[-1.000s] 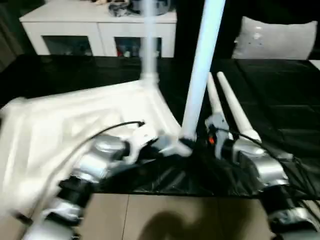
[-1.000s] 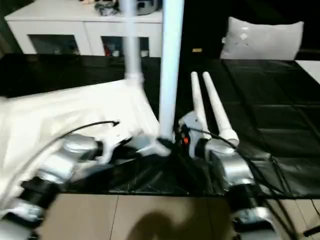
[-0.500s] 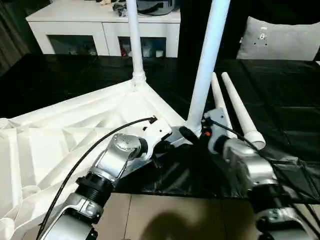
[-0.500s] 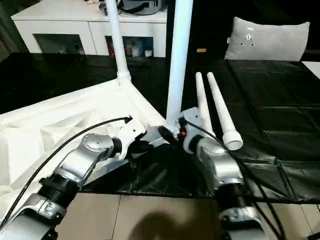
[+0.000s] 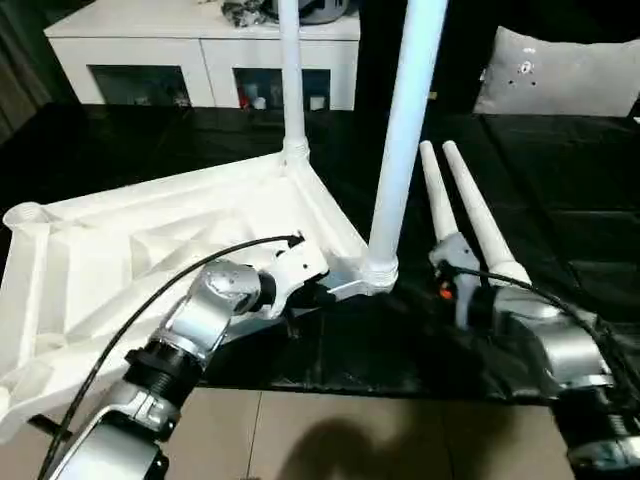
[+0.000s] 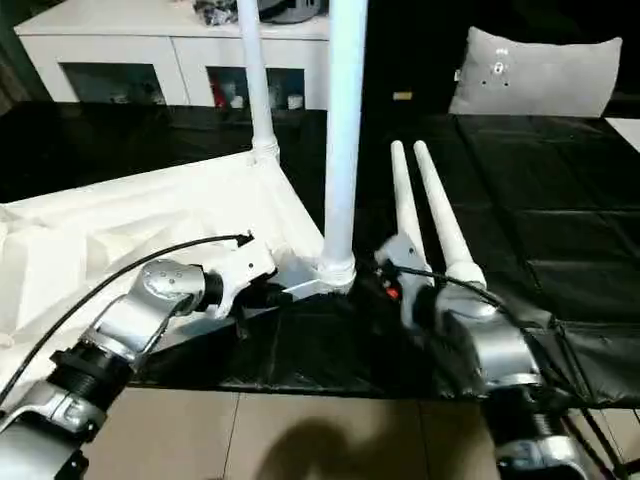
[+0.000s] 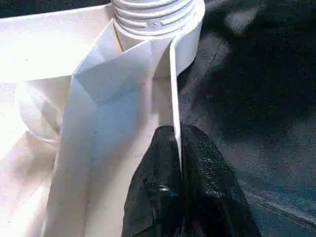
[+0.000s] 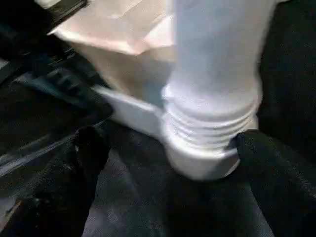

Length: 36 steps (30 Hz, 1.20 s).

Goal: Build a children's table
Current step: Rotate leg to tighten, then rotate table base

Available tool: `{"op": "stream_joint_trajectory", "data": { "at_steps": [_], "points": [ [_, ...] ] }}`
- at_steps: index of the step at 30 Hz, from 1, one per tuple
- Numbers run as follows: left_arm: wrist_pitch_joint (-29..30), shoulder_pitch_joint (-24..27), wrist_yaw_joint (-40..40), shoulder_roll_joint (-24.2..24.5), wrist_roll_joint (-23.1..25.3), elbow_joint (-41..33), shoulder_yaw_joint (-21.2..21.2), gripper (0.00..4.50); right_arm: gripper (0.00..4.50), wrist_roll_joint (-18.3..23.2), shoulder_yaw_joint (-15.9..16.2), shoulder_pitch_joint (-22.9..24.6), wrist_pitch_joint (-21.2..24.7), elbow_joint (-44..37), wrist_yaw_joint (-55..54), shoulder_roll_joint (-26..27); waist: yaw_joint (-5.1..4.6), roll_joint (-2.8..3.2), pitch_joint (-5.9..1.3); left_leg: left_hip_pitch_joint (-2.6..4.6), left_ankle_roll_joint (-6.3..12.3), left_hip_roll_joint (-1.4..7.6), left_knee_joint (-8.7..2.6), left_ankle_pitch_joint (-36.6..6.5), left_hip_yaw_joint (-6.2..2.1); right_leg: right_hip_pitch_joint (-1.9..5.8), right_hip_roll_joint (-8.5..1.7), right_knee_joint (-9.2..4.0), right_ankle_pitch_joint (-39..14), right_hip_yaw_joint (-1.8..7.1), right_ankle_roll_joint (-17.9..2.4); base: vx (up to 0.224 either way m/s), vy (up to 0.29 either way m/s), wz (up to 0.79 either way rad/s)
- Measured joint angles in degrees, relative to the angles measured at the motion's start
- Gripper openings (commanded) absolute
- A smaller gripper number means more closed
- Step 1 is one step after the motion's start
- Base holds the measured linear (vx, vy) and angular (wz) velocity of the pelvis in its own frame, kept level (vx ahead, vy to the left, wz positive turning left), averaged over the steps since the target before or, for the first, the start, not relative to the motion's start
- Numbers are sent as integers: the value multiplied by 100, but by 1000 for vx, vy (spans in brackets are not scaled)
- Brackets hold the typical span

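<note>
Head views: upturned table on black mat, two fitted legs cut off above; left wrist: left tool clamped on table's rim; right wrist: right tool spread, leg's base between fingers.

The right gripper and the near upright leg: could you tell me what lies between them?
Nothing, in the right wrist view: the open right gripper faces the leg.

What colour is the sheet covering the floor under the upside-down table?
Black, a glossy sheet with creases, best seen in the right eye view.
</note>
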Motion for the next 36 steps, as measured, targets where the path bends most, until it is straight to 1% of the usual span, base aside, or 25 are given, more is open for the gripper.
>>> {"op": "stream_joint_trajectory", "data": {
  "at_steps": [4, 5, 6, 8, 11, 12, 14, 16, 19, 21, 23, 25, 26, 27, 29, 30, 32, 33, 34, 35, 36],
  "points": [
    [-248, -157, 230, -85, 62, 354, -37, 0, 444, 87, 120, 94, 356, -386, 269, -268, 18, -6, 4, 1, -3, 3, 17, -1, 0, 7, 0, 1, 8, -1, 7, 0, 0, 0],
    [-257, -202, 277, -94, 70, 424, -33, 43, 450, 90, 124, 105, 421, -458, 293, -304, 15, -9, 6, 1, -24, 3, 18, -13, 0, 7, 0, 0, 10, 0, 12, 0, 0, 0],
    [-273, -229, 321, -106, 83, 472, -33, 43, 450, 98, 126, 138, 469, -534, 325, -330, 13, -10, 7, 1, -24, 3, 20, -13, 0, 7, 0, 0, 11, 0, 14, 0, 0, 0],
    [-285, -262, 415, -136, 110, 540, -14, 58, 450, 125, 150, 214, 542, -697, 373, -348, 7, -10, 7, 0, -25, 3, 20, -13, 0, 6, 0, 0, 12, 0, 14, 0, 0, 0],
    [-292, -285, 516, -222, 68, 642, 104, 98, 450, 145, 228, 255, 554, -840, 340, -200, 7, -10, 7, -10, -25, 5, 18, -13, 0, -4, 0, 1, 18, -1, 5, 0, 0, 0],
    [-310, -285, 600, -260, 41, 665, 148, 104, 450, 143, 256, 254, 554, -859, 277, -126, 10, -10, 7, -17, -24, 6, 20, -12, 0, -8, 0, 1, 18, -3, 5, 0, 0, 0],
    [-241, -288, 749, -320, -36, 650, 270, 112, 450, 141, 386, 236, 574, -866, 170, 59, 11, -10, 7, -48, -5, 8, 25, -1, -2, -28, 0, 1, 19, -7, 2, 0, 0, 0],
    [-98, -279, 757, -315, -146, 508, 372, 112, 450, 114, 461, 228, 587, -855, 81, 176, 16, -10, 8, -64, 7, 8, 29, 6, -3, -41, 0, 1, 19, -8, 0, 0, 0, 0],
    [278, -256, 782, -239, -354, 22, 644, 112, 450, -18, 565, 67, 571, -686, -167, 397, 4, -11, 11, -71, 8, 11, 30, 5, -2, -50, 0, 5, 17, -10, -4, 0, 0, 0],
    [668, -225, 847, 55, -376, -495, 859, 112, 450, -133, 612, -113, 517, -452, -403, 618, -32, -4, 14, -68, 6, 18, 29, 5, -1, -54, 4, 10, 15, -12, -9, 0, 0, 0],
    [940, -193, 938, 361, -353, -834, 1075, 112, 450, -192, 624, -204, 504, -312, -528, 716, -19, 0, 16, -66, 3, 20, 26, 6, -2, -54, 5, 11, 12, -15, -13, 0, 0, 0],
    [1160, -106, 964, 746, -289, -1048, 1237, 86, 450, -217, 634, -294, 510, -185, -621, 802, -32, -3, 18, -66, 3, 23, 26, 6, -2, -54, 9, 10, 12, -15, -13, 0, 0, 0],
    [1273, -32, 984, 1014, -204, -1124, 1340, 78, 450, -240, 651, -329, 512, -142, -654, 826, -34, -3, 18, -67, 2, 23, 26, 6, -1, -54, 9, 9, 11, -14, -13, 0, 0, 0],
    [1382, 31, 995, 1259, -128, -1166, 1411, 75, 450, -254, 682, -350, 511, -117, -678, 853, -41, -6, 20, -67, 2, 24, 26, 5, -1, -54, 11, 9, 11, -14, -13, 0, 0, 0],
    [1581, 138, 1034, 1664, 22, -1222, 1607, 53, 450, -302, 752, -361, 505, -24, -700, 886, -25, -8, 22, -58, 2, 24, 27, 5, -3, -55, 12, 7, 10, -14, -14, 0, 0, 0],
    [1637, 200, 1043, 1828, 90, -1262, 1641, 53, 450, -332, 782, -363, 504, 23, -729, 916, -23, -8, 22, -57, 1, 22, 28, 4, -3, -55, 11, 7, 10, -13, -14, 0, 0, 0],
    [1775, 347, 1073, 2219, 246, -1308, 1685, 29, 450, -375, 854, -368, 493, 85, -771, 1009, -6, -8, 22, -55, 0, 21, 31, 4, -8, -56, 11, 6, 10, -13, -15, 0, 0, 0],
    [1839, 419, 1091, 2392, 329, -1312, 1694, 29, 450, -384, 861, -369, 480, 98, -778, 1053, -10, -8, 22, -56, -3, 21, 32, 2, -8, -56, 11, 7, 10, -13, -15, 0, 0, 0],
    [1887, 474, 1131, 2572, 429, -1303, 1688, 11, 450, -399, 869, -384, 468, 129, -786, 1080, -11, -8, 23, -57, -27, 21, 33, -12, -9, -56, 11, 8, 10, -13, -15, 0, 0, 0],
    [1939, 559, 1204, 2854, 569, -1232, 1678, 4, 450, -415, 875, -414, 451, 199, -807, 1122, -22, -10, 24, -58, -29, 21, 32, -13, -9, -54, 12, 9, 10, -13, -15, 0, 0, 0],
    [1966, 593, 1247, 3005, 676, -1161, 1681, 4, 450, -423, 874, -414, 442, 248, -821, 1121, -24, -10, 24, -57, -29, 21, 32, -13, -9, -51, 12, 9, 10, -13, -15, 0, 0, 0]
  ]
}}
